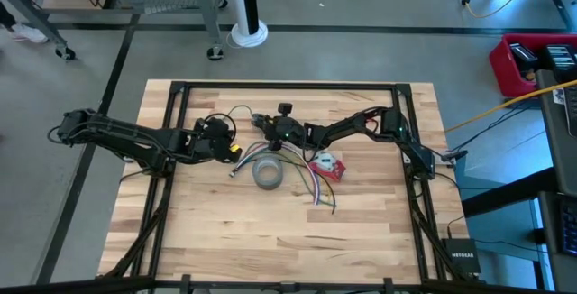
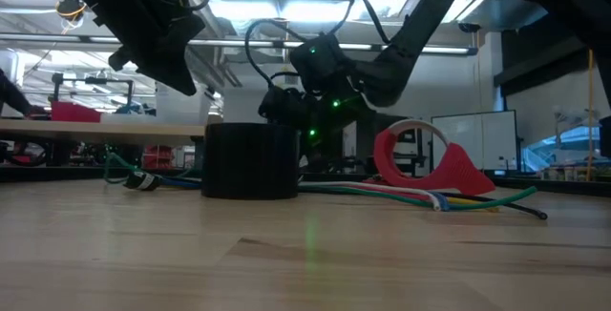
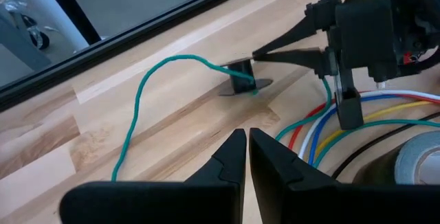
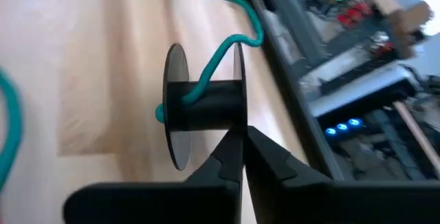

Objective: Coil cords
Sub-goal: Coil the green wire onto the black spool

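Tabletop wires (image 1: 311, 186) partly hide behind tape roll (image 1: 268, 174).

I see the thin green cord (image 3: 148, 86) running across the table to the small dark spool (image 4: 203, 104), which sits just ahead of my right gripper (image 4: 244, 152), grey tape roll (image 1: 268, 173) near both
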